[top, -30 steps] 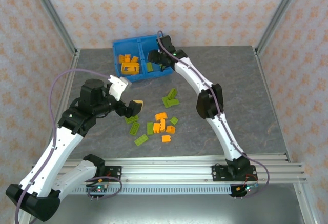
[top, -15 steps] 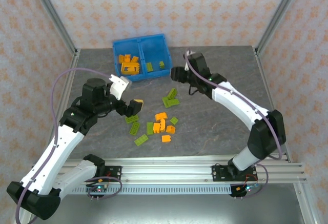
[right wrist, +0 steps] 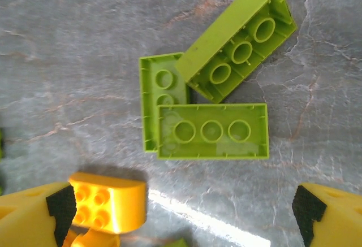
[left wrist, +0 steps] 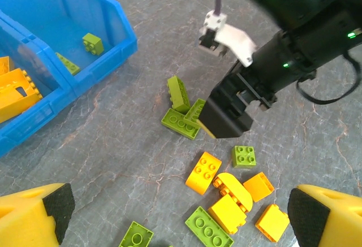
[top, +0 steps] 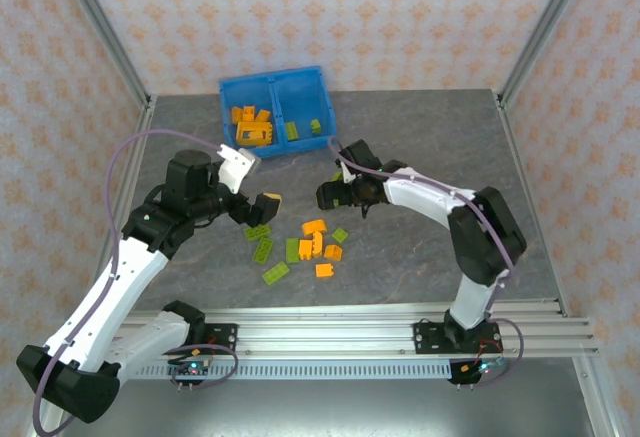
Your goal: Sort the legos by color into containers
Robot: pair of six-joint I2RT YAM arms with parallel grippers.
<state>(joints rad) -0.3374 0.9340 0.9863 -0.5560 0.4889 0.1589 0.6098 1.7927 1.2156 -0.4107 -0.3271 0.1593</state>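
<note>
Lime green bricks (right wrist: 212, 131) lie clustered right under the right gripper (right wrist: 181, 219), its jaws wide and empty. The left gripper (left wrist: 178, 216) hovers equally wide above the loose bricks (top: 310, 247). Beyond both, the blue bin (top: 272, 78) holds some sorted; roughly two thirds lie unsorted.

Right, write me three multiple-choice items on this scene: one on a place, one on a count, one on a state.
1. In the top view, which compartment of the blue bin holds green bricks? A left; B right; C both.
2. How many lime bricks cluster beneath the right pincer? A one; B three; C five.
3. The right pincer is: A open; B shut on a lime brick; C shut on an orange brick.
B: green lies in its right compartment, orange bricks in the left. B: the right wrist view shows three together. A: its fingertips stand wide apart, gripping nothing.
</note>
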